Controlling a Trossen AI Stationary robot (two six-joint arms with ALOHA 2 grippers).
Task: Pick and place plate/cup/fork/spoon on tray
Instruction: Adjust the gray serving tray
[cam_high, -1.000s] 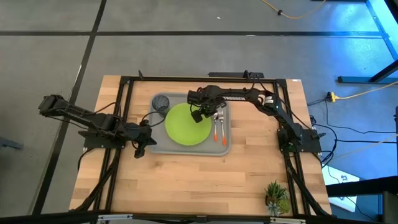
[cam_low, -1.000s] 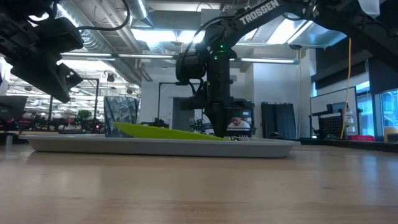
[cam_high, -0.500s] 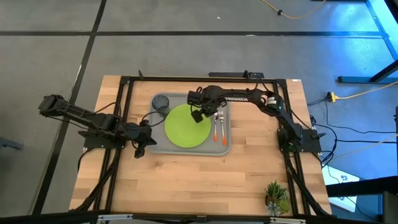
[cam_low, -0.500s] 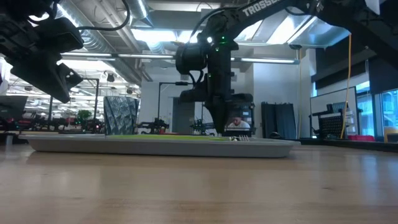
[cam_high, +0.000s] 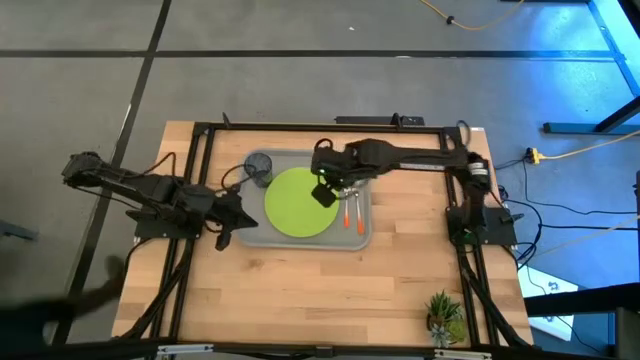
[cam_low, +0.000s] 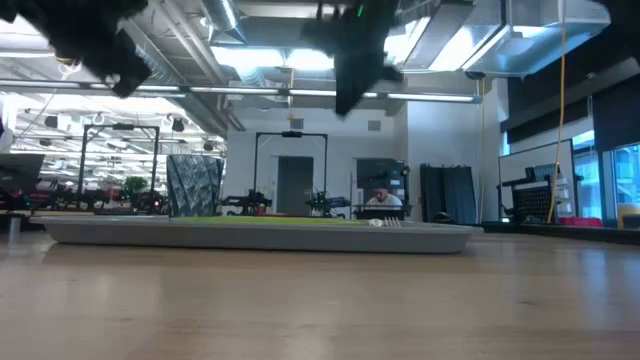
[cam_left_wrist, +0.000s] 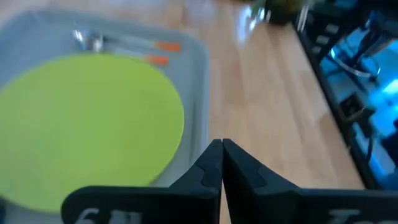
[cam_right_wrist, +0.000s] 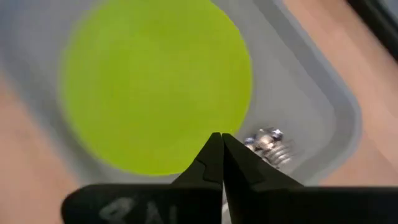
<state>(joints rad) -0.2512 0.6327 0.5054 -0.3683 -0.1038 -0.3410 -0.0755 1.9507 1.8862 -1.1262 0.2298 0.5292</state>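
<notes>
Right hand (cam_high: 326, 193), fingers pressed together and empty, hangs over the plate's (cam_high: 299, 200) three o'clock edge. Plate lies flat in the tray (cam_high: 362, 237); it looks light, stiff and slick, best pinched at its rim.

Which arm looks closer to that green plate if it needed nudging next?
The right arm, probably: its gripper hangs over the plate on the tray, fingers shut. The left gripper sits off the tray's edge, also shut.
</notes>
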